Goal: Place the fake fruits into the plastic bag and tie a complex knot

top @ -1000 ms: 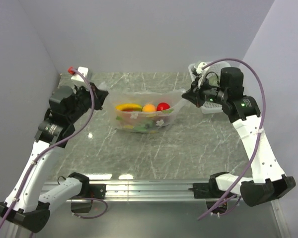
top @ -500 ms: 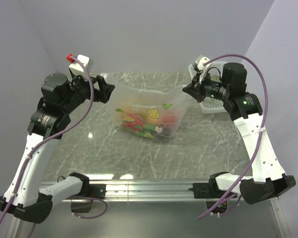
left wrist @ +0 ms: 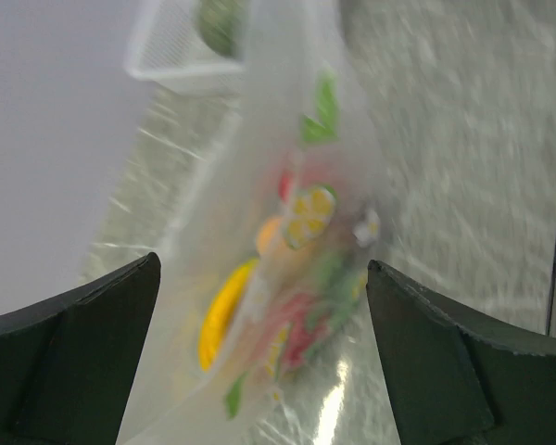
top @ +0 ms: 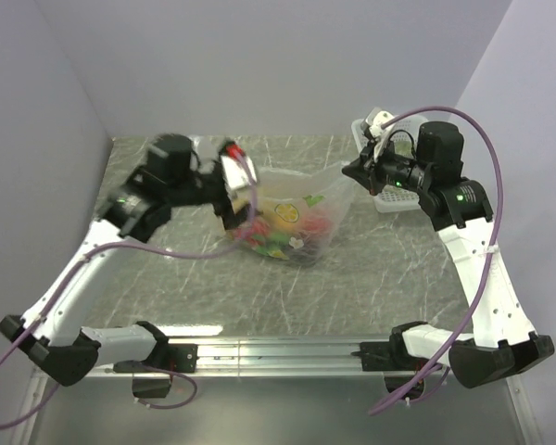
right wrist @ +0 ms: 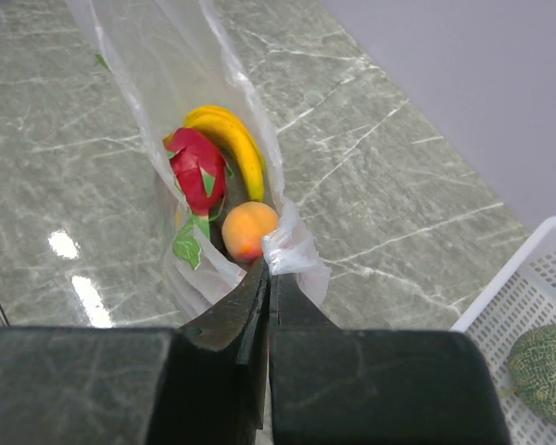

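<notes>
One claw now holds the plastic bag (top: 296, 213): our right claw (right wrist: 268, 270) pinches its rim; our left claw (left wrist: 263, 269) has swung inward, gaping, so knotting waits.

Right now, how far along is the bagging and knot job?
Done: the banana, magenta fruit and orange fruit sit inside the plastic bag. In hand: the right gripper pinches the bag's rim; the left gripper is open. To do: the green melon lies in the white basket, and no knot is tied.
</notes>
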You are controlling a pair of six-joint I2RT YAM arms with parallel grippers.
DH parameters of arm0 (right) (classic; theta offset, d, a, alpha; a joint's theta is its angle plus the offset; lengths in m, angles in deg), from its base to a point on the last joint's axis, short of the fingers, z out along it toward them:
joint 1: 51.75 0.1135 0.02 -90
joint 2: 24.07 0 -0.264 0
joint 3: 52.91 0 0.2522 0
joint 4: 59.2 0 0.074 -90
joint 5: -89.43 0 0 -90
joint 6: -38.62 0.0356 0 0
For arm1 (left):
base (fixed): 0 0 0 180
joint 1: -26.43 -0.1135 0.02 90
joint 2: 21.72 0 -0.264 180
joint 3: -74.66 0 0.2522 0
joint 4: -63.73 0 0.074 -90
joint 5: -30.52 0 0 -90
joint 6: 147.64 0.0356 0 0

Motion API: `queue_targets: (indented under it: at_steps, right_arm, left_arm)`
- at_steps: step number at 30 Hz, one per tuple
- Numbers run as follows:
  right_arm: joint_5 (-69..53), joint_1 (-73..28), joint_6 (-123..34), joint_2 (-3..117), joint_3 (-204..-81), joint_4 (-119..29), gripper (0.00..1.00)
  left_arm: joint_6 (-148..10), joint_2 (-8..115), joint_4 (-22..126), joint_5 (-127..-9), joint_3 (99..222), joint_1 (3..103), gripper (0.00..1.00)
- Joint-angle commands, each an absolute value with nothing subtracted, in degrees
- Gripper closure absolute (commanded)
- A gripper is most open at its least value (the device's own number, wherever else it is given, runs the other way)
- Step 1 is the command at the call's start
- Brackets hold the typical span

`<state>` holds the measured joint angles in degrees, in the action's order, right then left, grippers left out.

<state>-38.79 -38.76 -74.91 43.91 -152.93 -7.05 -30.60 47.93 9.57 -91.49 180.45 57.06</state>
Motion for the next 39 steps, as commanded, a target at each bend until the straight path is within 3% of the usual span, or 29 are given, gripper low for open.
queue_targets:
  at_steps: [1,14,29,32,35,39]
  right_arm:
    - [-39.7,-38.6,-76.0,41.8,-152.5,-7.5,1.00]
    - [-39.8,-38.0,-80.8,39.6,-150.3,-3.1,1.00]
    - [-40.9,-37.1,-87.8,37.7,-148.2,0.0,1.00]
    - [-41.0,-37.0,-88.8,37.3,-147.6,0.1,1.00]
    - [-40.3,-37.1,-89.1,36.7,-147.0,-0.7,1.00]
    - [-40.0,-37.0,-88.6,36.2,-146.4,-2.9,1.00]
  left_arm:
    - [-16.0,46.4,12.6,-85.0,170.9,62.5,0.01]
    - [-4.0,53.1,41.3,-79.3,156.8,64.2,0.01]
    - [-2.6,64.3,36.0,-86.7,166.1,62.0,0.01]
    - [-1.7,66.2,31.6,-88.7,167.9,61.4,0.04]
    - [-2.0,69.1,25.1,-89.8,171.4,60.6,0.16]
    - [-5.0,73.1,16.6,-91.2,176.2,59.2,0.39]
